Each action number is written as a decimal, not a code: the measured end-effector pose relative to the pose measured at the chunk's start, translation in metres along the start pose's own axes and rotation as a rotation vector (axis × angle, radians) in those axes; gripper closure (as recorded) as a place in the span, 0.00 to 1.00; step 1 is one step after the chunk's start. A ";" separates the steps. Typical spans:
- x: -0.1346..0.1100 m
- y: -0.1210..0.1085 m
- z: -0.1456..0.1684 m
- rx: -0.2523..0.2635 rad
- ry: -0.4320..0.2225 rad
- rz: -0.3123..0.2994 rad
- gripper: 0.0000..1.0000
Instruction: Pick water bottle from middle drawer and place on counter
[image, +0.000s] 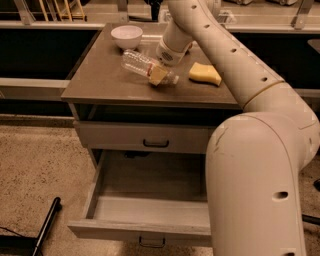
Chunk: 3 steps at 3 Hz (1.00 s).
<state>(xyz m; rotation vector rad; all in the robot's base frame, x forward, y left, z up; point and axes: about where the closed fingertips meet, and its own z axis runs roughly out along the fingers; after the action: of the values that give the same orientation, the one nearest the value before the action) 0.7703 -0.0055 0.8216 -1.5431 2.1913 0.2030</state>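
The water bottle (139, 63) lies on its side on the counter (97, 80), its white cap (175, 80) pointing right toward the front. My gripper (159, 74) is above the counter's middle, opening around the water bottle near its neck, with one yellowish pad (158, 75) showing over the plastic. The middle drawer (150, 202) is pulled out below, and its tray is empty.
A white bowl (126, 36) stands at the back of the counter, just behind the bottle. A yellow sponge (205, 74) lies to the right of the cap. The top drawer front (150, 137) is closed. My arm (260, 165) covers the right side. A black bar (45, 227) lies on the floor, left.
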 end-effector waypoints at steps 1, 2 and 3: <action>0.000 0.000 0.000 0.000 0.000 0.000 0.11; 0.000 0.000 0.000 0.000 0.000 0.000 0.00; 0.008 0.016 -0.076 0.030 0.041 -0.053 0.00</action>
<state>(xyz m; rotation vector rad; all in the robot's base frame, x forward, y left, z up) 0.7322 -0.0347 0.8835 -1.6005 2.1714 0.1225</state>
